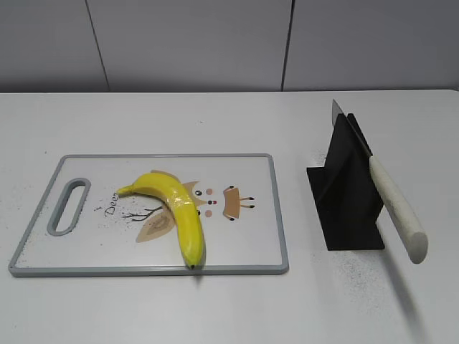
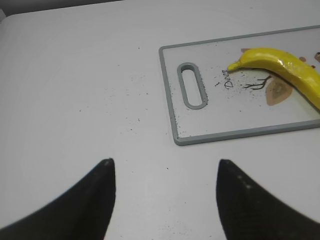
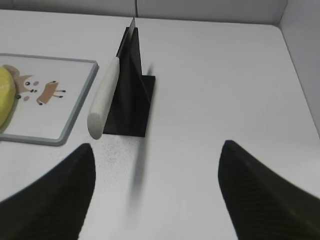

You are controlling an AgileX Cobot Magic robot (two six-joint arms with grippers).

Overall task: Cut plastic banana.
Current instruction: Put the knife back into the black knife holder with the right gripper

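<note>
I see the banana [image 1: 176,210] lying on the board [image 1: 244,254], uncut. The knife [image 1: 387,193] leans in its black stand [image 1: 348,193], right of the board. Both claws, left [image 2: 165,175] and right [image 3: 155,165], hang open above the bench [image 1: 215,115], holding nothing.

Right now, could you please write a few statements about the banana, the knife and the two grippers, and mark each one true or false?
1. The banana lies on the cutting board. True.
2. The knife lies flat on the board beside the banana. False: it rests slanted in the black stand, to the right of the board.
3. The left gripper is open and holds nothing. True.
4. The right gripper is shut on the knife handle. False: it is open, apart from the handle.
5. The banana has been cut in two. False: it is whole.
</note>
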